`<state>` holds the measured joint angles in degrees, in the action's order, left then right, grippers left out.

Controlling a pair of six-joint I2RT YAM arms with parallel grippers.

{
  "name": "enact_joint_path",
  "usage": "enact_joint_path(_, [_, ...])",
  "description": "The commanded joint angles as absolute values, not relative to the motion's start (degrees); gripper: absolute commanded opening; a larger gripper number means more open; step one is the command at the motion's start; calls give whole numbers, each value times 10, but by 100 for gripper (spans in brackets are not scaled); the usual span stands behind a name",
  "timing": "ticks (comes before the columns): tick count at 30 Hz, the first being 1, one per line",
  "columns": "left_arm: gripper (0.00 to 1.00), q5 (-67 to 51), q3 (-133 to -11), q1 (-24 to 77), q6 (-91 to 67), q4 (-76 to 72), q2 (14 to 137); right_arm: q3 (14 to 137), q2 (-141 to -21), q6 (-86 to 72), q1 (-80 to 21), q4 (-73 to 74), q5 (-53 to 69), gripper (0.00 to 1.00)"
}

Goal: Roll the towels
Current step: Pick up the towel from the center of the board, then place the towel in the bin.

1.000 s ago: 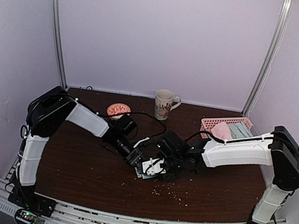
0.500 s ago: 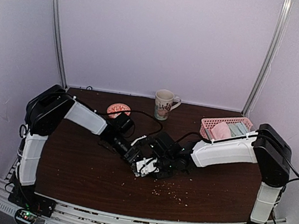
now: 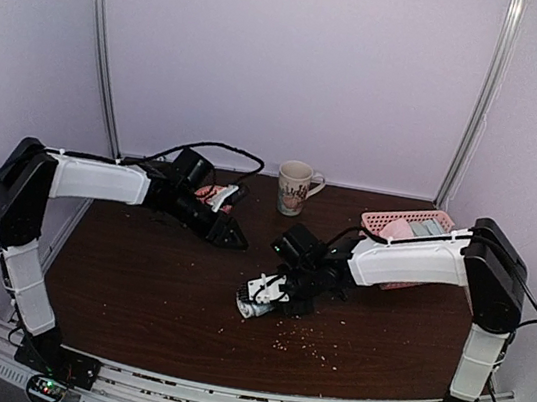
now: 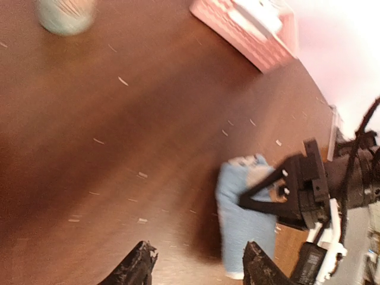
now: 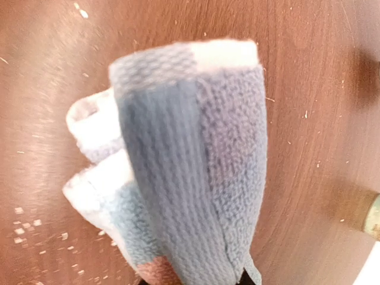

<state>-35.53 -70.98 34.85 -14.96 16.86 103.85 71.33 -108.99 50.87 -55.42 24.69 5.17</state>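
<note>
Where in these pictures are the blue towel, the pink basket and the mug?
blue towel point(image 5: 184, 154): right wrist view, middle of its rolled blue face.
pink basket point(image 4: 237, 38): left wrist view, its lattice side wall.
mug point(image 3: 292, 189): top view, its patterned side.

Dark brown wooden table open across front and left, rolled light blue towel and right gripper on it blocking the centre, white left arm spanning rear left, cream ceramic mug and pink plastic lattice basket along the back
</note>
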Motion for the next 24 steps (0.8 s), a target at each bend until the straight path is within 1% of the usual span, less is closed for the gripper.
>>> enact_joint_path(1, [53,-178,-743,345,-114,202,979,789,-1074,439,-526,375,152,10])
enact_joint_path(5, [53,-113,-764,345,-96,197,936,868,-1083,380,-478,442,220,10])
enact_joint_path(7, [53,-81,-761,345,-75,180,915,887,-1081,358,-442,457,257,10])
enact_joint_path(11, [53,-2,-700,345,-27,113,860,927,-1083,310,-346,486,336,10])
enact_joint_path(14, [54,32,-659,344,4,86,825,959,-1082,269,-270,507,397,10])
enact_joint_path(17, [54,53,-637,344,18,79,804,961,-1068,230,-193,494,444,10])
enact_joint_path(20, [54,64,-643,344,23,90,803,958,-1061,200,-120,486,474,9])
enact_joint_path(24, [54,69,-645,344,25,94,806,962,-1072,166,-37,506,485,9])
